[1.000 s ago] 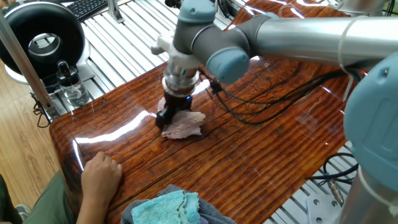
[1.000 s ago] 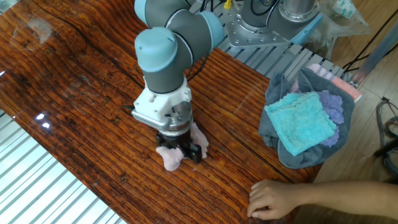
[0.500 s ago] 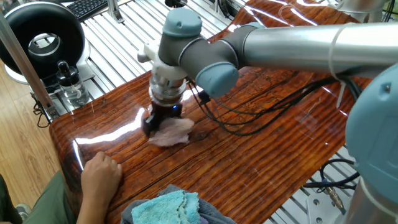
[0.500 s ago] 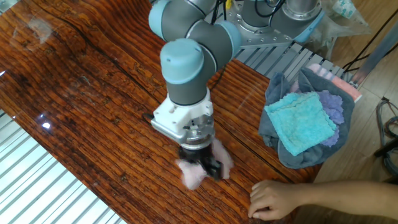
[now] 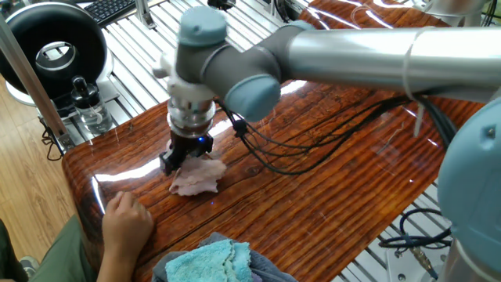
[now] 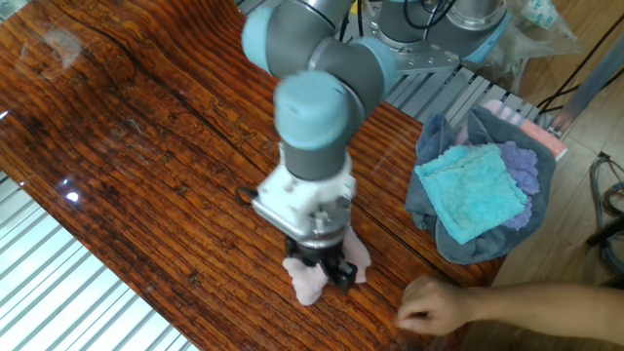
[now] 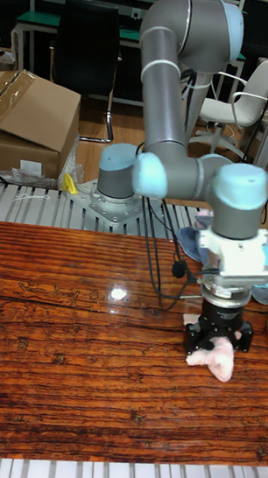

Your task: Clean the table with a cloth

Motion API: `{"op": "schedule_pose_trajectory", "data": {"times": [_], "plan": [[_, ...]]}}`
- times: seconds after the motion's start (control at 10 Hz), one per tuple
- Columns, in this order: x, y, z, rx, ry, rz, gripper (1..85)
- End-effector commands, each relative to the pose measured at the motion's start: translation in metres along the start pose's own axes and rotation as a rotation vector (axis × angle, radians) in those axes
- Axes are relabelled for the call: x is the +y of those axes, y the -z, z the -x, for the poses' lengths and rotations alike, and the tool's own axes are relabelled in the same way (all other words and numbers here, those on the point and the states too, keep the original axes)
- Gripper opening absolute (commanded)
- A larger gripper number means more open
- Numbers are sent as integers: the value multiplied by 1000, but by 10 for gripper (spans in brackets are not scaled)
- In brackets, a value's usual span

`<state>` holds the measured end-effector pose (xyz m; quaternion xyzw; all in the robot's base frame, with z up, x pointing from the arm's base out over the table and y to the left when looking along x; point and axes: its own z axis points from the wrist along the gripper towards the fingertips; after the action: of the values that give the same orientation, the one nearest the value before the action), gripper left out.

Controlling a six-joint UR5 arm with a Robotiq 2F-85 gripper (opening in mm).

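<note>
- A person's hand (image 5: 127, 222) rests on the near edge of the table (image 5: 329, 196) in one fixed view. In the other fixed view the hand (image 6: 439, 307) looks blurry.
- A blue cloth (image 5: 210, 262) lies on a gray bundle at the table's near edge. The other fixed view shows more: the blue cloth (image 6: 475, 193) sits on a pile with purple and pink cloths under it. The tall fixed view hides almost all of this pile behind the arm.
- Just beyond the hand, the pink cloth (image 5: 196, 175) lies on the shiny brown table. It is bunched up and fluffy.
- The gripper (image 5: 177, 159) points straight down and is pressed onto the cloth. Its black fingers are clamped on the cloth, which sticks out on both sides in the other fixed view (image 6: 314, 276).
- The tall fixed view shows the gripper (image 7: 217, 335) with the cloth (image 7: 210, 357) under it, near the right end of the table.
- Farther back, one fixed view shows a round black thing (image 5: 53, 45) and a keyboard (image 5: 113, 8) on silver metal slats.
- Only the tall fixed view shows a cardboard box (image 7: 17, 123) and a white chair (image 7: 239, 101) behind the table.
</note>
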<state>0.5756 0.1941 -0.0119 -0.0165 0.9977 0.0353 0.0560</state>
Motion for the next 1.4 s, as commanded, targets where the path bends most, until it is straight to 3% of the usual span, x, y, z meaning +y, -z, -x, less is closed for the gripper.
{"op": "schedule_pose_trajectory", "data": {"times": [0.0, 0.1, 0.4, 0.8, 1.0, 1.1, 1.2, 1.3], "plan": [[-42, 25, 3, 32, 113, -176, 10], [-58, 37, 3, 51, 150, -208, 10], [-58, 44, -16, 70, 103, -118, 10], [-71, 48, -35, 62, 57, -82, 33], [-65, 46, -33, 20, 84, -24, 200], [-73, 44, -32, -2, 109, -27, 263], [-83, 40, -31, -30, 133, -35, 400], [-91, 39, -29, -50, 138, -46, 447]]}}
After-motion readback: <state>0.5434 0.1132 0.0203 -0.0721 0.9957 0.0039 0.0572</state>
